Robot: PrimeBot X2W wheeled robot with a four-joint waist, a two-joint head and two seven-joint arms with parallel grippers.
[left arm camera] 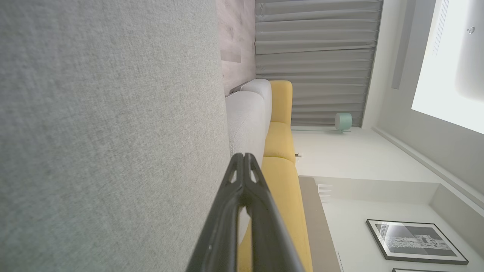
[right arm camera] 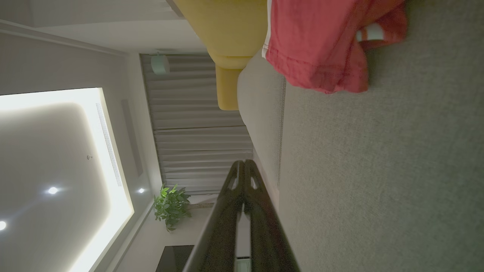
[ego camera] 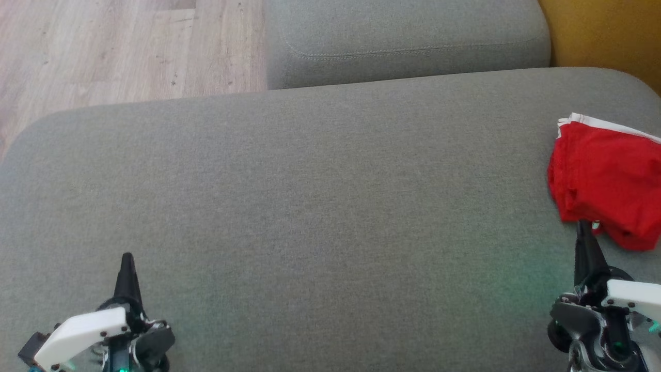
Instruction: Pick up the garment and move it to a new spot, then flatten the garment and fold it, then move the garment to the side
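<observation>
Nearest the head camera, the left gripper (ego camera: 127,258) sits low at the left over the grey seat cushion (ego camera: 310,181) with its two dark fingers pressed together and nothing between them. The right gripper (ego camera: 582,227), at the lower right, is likewise pressed together and empty. Its tip points at the near hem of the red garment (ego camera: 604,181). The right wrist view shows a strip of bare cushion between the tip and the cloth, so the two are near, not touching. The garment lies in a compact, slightly rumpled bundle at the far right of the cushion, its white-trimmed edge (ego camera: 604,123) turned away from the robot and part of it cut off by the picture's edge. This fits two stages: a bundle waiting at the side to be lifted, or one already folded and set aside there. Either way, good handling probably rests on the right arm, whose fingers are close enough to snag the hem and drag the layers, so it should travel clear above the cloth.
</observation>
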